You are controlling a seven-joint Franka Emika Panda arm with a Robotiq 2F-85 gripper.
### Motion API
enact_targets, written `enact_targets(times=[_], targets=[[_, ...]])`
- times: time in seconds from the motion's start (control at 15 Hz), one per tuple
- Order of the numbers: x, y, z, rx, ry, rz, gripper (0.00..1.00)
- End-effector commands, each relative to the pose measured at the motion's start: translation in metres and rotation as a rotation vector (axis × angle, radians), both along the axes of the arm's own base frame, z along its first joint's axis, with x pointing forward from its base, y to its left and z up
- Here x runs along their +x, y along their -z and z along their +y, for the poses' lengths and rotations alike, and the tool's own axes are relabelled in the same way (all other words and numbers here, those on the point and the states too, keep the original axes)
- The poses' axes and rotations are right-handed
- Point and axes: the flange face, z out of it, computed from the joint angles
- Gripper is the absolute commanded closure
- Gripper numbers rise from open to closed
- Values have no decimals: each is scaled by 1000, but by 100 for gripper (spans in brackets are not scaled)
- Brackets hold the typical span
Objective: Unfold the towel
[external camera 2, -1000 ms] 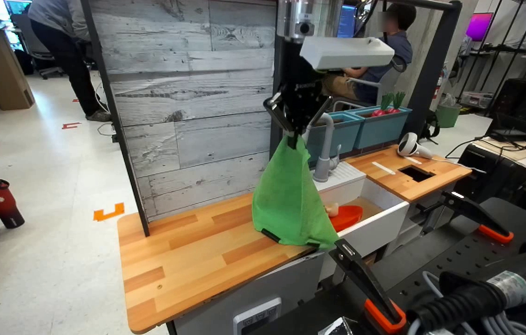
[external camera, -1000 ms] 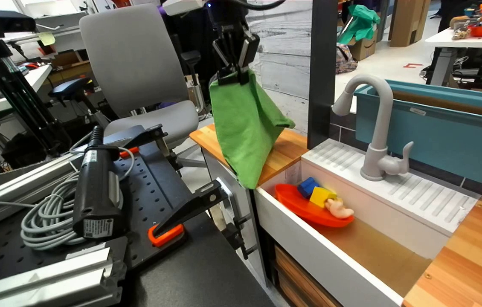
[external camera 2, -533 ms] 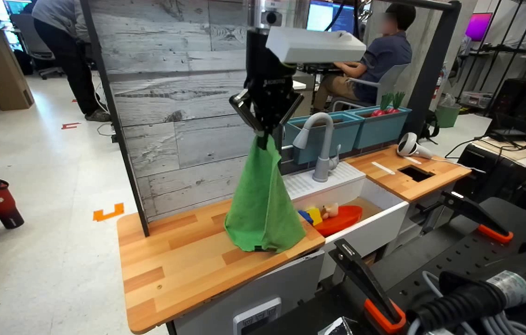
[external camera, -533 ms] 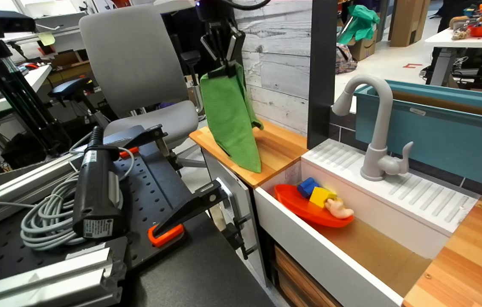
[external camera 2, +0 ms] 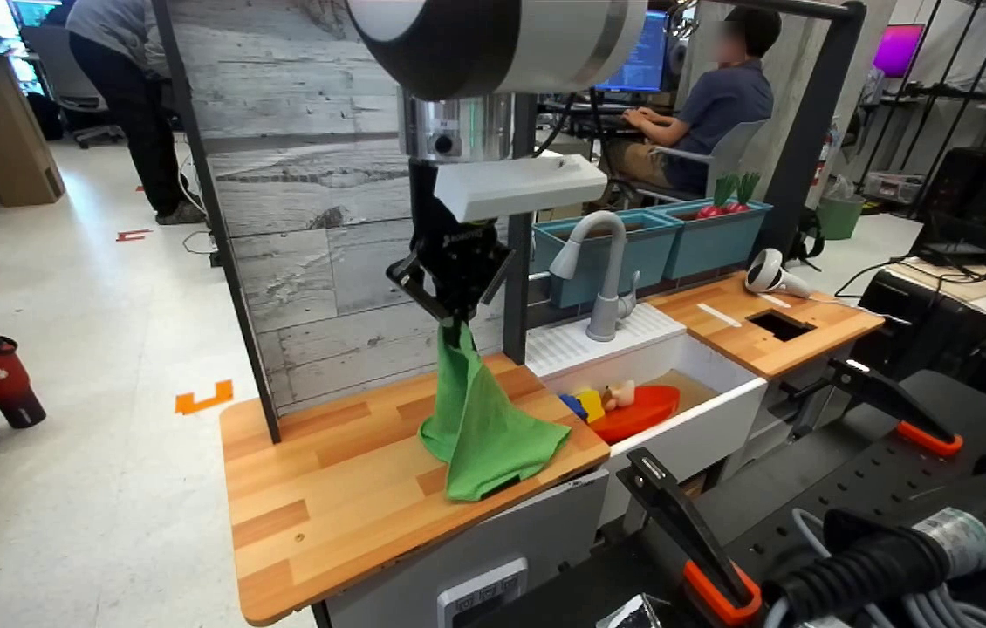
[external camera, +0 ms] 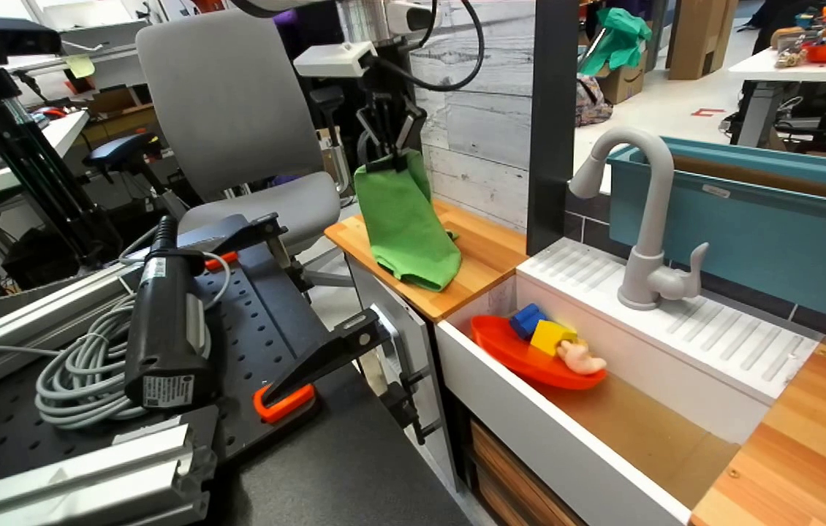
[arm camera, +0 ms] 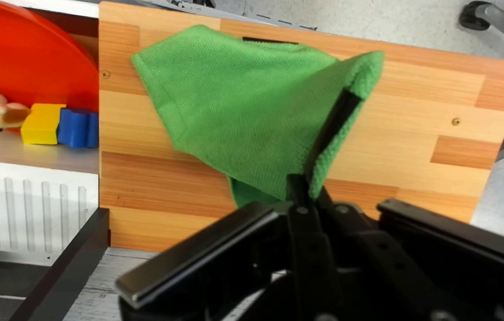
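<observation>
The green towel (arm camera: 234,102) hangs from my gripper (arm camera: 309,191) in the wrist view. The jaws are shut on one edge of it, beside a black strip on the towel. In an exterior view the towel (external camera 2: 493,440) drapes down from the gripper (external camera 2: 455,336), and its lower part rests, bunched and folded, on the wooden counter (external camera 2: 345,497). The towel (external camera: 409,226) also shows in an exterior view, with its lower end near the counter's front edge. A second black strip shows at the towel's far edge in the wrist view. The towel's underside is mostly hidden.
A white sink (external camera 2: 702,414) beside the counter holds a red dish (external camera: 523,358) with yellow and blue blocks. A grey faucet (external camera: 650,219) stands behind it. A grey wood-pattern wall (external camera 2: 353,218) rises along the counter's back. Black clamps (external camera 2: 685,523) stand in front.
The gripper has moved away from the sink along the counter, then down. The towel's lower end has moved with it and now lies on the counter, more spread and bunched than before.
</observation>
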Motion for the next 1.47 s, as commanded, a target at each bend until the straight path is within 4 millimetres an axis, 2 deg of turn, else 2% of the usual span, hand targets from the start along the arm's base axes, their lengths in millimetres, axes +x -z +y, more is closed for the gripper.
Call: enact_targets(times=[0.0, 0.4, 0.67, 0.93, 1.0, 1.07, 1.4], targets=[[22, 17, -1, -12, 1, 35, 99], [39, 62, -47, -42, 77, 125, 99], [38, 101, -78, -74, 118, 202, 99], [32, 135, -95, -97, 143, 278, 99], [31, 141, -97, -102, 148, 293, 72], [31, 144, -99, -103, 147, 300, 71], [29, 141, -96, -96, 129, 297, 35]])
